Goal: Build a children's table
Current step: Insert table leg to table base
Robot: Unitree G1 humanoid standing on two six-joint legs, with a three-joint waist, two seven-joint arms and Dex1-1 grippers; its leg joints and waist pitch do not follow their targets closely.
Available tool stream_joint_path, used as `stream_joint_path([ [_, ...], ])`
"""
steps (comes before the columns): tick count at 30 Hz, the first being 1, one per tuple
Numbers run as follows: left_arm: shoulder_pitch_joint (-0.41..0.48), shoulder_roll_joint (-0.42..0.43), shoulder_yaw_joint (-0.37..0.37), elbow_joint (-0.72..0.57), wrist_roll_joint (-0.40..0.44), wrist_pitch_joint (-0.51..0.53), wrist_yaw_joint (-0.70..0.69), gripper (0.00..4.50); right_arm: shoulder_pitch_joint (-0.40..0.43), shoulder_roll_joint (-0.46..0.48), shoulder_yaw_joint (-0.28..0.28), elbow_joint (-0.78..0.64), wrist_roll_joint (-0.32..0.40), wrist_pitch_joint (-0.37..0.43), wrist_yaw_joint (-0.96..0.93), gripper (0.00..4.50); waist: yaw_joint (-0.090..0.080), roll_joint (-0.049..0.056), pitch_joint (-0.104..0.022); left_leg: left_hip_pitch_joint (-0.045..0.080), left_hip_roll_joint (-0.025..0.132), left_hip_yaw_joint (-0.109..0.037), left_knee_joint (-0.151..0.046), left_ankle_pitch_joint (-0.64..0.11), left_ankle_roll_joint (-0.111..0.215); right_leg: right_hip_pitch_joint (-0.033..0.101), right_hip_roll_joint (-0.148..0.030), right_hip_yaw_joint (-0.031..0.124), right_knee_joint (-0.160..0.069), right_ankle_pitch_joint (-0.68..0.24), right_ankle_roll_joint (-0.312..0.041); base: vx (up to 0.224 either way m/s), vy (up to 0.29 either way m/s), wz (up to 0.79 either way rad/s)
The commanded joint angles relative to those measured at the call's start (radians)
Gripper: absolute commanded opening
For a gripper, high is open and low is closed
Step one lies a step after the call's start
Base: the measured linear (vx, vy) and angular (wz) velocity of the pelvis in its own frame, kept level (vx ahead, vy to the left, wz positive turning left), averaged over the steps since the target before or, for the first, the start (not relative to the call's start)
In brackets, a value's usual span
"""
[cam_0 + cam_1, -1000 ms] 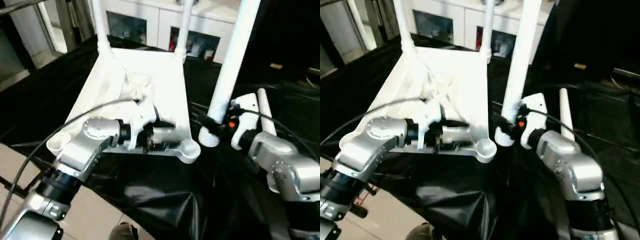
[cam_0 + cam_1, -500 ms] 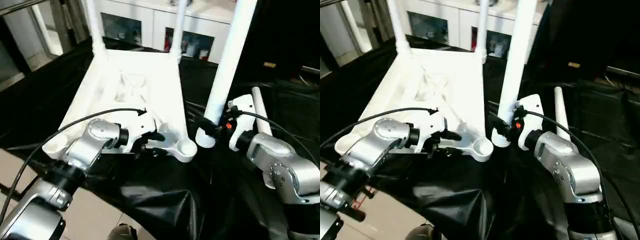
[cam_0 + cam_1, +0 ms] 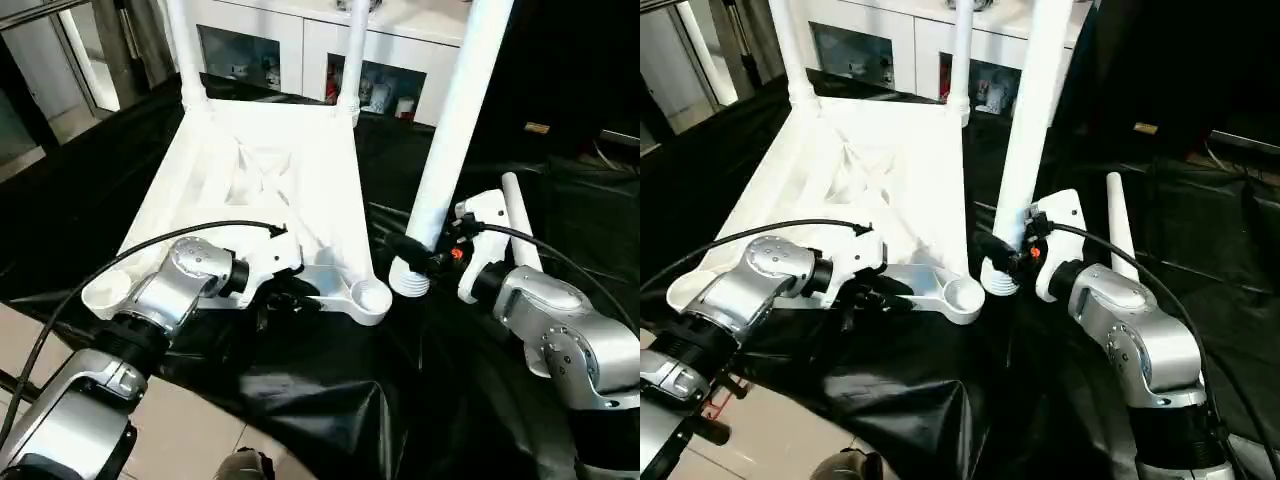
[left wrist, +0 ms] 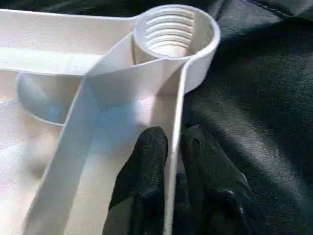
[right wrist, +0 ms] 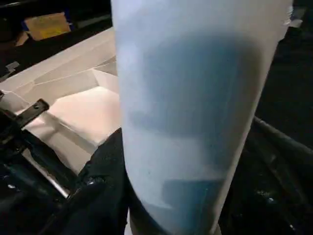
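The left tool (image 4: 171, 147) has just pinched onto the tabletop (image 3: 270, 180) rim, steadying it; the right tool (image 3: 425, 262) stays clamped around leg 3 (image 3: 450, 130) beside the empty socket (image 3: 372, 297).

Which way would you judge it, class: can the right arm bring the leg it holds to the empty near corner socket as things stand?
Probably yes. The leg in the right gripper stands upright just beside the open socket, with nothing between them.
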Motion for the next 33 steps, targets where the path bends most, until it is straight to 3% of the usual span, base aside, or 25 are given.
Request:
stream_joint_path([
  [1, -0.01, -0.001, 0.01, 0.008, 0.004, -0.005, -0.022, 0.47, -0.007, -0.004, -0.008, -0.03, 0.021, 0.007, 0.011, 1.9, 0.002, 0.01, -0.084, 0.046, 0.055, -0.036, -0.082, -0.412, -0.097, 0.022, -0.079, 0.04, -0.085, -0.35, -0.19, 0.0, 0.0, 0.0],
  [8, -0.008, -0.026, 0.034, 0.021, -0.011, -0.006, -0.029, 0.01, -0.031, 0.01, 0.015, -0.007, 0.027, 0.009, 0.036, 1.9, 0.001, 0.01, -0.087, 0.043, 0.054, -0.033, -0.08, -0.377, -0.087, 0.026, -0.079, 0.04, -0.081, -0.296, -0.204, 0.0, 0.0, 0.0],
  [12, -0.002, -0.05, 0.051, 0.001, -0.039, 0.016, -0.034, 0.0, -0.052, 0.028, 0.048, 0.056, 0.011, -0.01, 0.069, 1.9, -0.001, 0.009, -0.086, 0.042, 0.054, -0.033, -0.079, -0.369, -0.081, 0.026, -0.079, 0.04, -0.079, -0.298, -0.211, 0.0, 0.0, 0.0],
  [19, 0.001, -0.092, 0.061, 0.014, -0.005, 0.0, 0.041, 0.0, -0.073, 0.033, 0.09, 0.119, -0.007, -0.025, 0.106, 1.9, 0.001, 0.005, -0.082, 0.043, 0.055, -0.032, -0.08, -0.377, -0.076, 0.023, -0.08, 0.04, -0.086, -0.337, -0.194, 0.0, 0.0, 0.0],
  [25, 0.002, -0.114, 0.081, -0.007, -0.013, 0.019, 0.055, 0.0, -0.094, 0.043, 0.097, 0.177, -0.034, -0.056, 0.11, 1.9, -0.003, 0.007, -0.079, 0.042, 0.054, -0.035, -0.08, -0.394, -0.073, 0.021, -0.083, 0.04, -0.093, -0.394, -0.182, 0.0, 0.0, 0.0],
  [33, 0.023, -0.114, 0.091, -0.064, -0.03, 0.051, 0.035, 0.0, -0.094, 0.06, 0.084, 0.235, -0.051, -0.096, 0.108, 1.9, -0.004, 0.013, -0.082, 0.039, 0.055, -0.033, -0.082, -0.372, -0.061, 0.023, -0.078, 0.039, -0.086, -0.322, -0.198, 0.0, 0.0, 0.0],
])
